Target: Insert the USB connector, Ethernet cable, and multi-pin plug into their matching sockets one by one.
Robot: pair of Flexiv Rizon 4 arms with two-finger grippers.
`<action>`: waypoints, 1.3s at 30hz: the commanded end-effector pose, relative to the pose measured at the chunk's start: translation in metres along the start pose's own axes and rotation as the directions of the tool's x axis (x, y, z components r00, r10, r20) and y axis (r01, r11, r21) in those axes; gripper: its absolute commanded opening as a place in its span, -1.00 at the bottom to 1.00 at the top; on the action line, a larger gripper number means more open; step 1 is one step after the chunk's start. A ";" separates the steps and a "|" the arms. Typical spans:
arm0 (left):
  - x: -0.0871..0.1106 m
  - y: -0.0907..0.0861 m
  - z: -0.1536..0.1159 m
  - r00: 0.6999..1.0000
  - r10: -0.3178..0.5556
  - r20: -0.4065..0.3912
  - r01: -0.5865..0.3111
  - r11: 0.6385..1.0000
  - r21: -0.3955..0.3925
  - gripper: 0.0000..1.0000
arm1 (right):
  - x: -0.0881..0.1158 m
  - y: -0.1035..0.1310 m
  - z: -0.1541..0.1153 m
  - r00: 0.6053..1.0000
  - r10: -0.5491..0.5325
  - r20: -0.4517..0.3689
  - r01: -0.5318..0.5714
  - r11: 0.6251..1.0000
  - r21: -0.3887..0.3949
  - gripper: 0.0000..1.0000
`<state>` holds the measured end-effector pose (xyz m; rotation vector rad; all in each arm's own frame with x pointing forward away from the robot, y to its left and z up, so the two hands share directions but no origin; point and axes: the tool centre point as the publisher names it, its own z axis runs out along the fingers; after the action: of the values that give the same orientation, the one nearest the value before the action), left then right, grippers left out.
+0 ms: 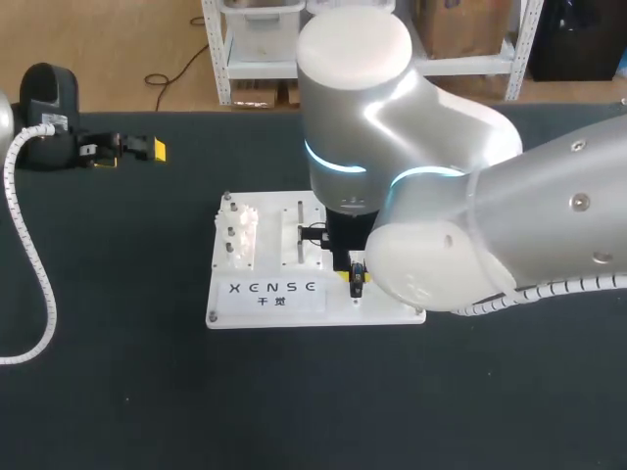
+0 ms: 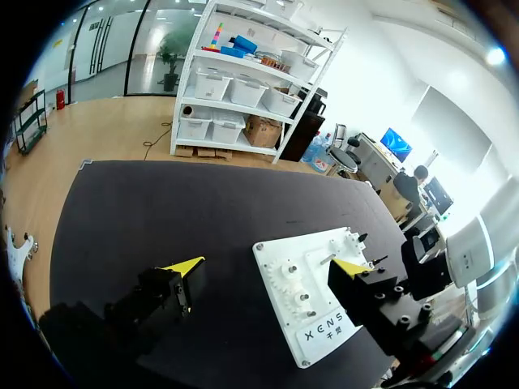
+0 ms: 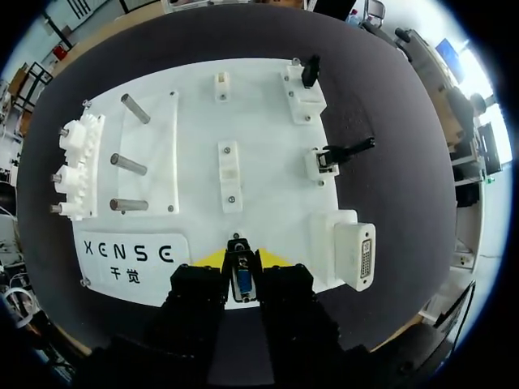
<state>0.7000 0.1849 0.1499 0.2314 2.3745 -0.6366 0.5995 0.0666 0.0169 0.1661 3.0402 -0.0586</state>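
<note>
The white board (image 1: 294,305) lies mid-table. My right gripper (image 3: 242,267) stands over its near edge, both fingers pressed against a small black multi-pin plug (image 3: 242,277) with a blue face. In the head view this gripper (image 1: 358,278) shows under the bulky right arm, which hides part of the board. Beside the plug sits the white multi-pin socket block (image 3: 358,258). Further along the same side, a black connector (image 3: 347,149) lies in a white holder, and another black connector (image 3: 310,71) stands at the far corner. My left gripper (image 1: 137,149) rests open and empty far off at the table's left.
Metal pegs (image 3: 130,164) and white gears (image 3: 77,166) occupy the board's other side. A coiled white cable (image 1: 29,245) runs along the table's left edge. In the left wrist view the board (image 2: 284,267) lies ahead of the spread fingers.
</note>
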 end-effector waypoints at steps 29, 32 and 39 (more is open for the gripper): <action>0.000 0.000 0.000 1.000 0.000 0.000 0.000 1.000 0.000 1.00 | -0.011 -0.055 -0.059 0.984 0.007 0.175 -0.002 1.000 -0.028 -1.00; 0.000 0.000 0.000 1.000 0.000 0.000 0.000 1.000 0.000 1.00 | -0.012 -0.063 -0.060 0.984 0.007 0.181 -0.004 1.000 -0.017 -1.00; 0.000 0.000 0.000 1.000 0.000 0.000 0.000 1.000 0.000 1.00 | -0.012 -0.071 -0.055 0.983 -0.002 0.186 0.001 1.000 0.008 -1.00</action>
<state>0.7000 0.1849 0.1499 0.2314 2.3745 -0.6366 0.6007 -0.0012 0.0777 0.1488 2.8688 -0.0861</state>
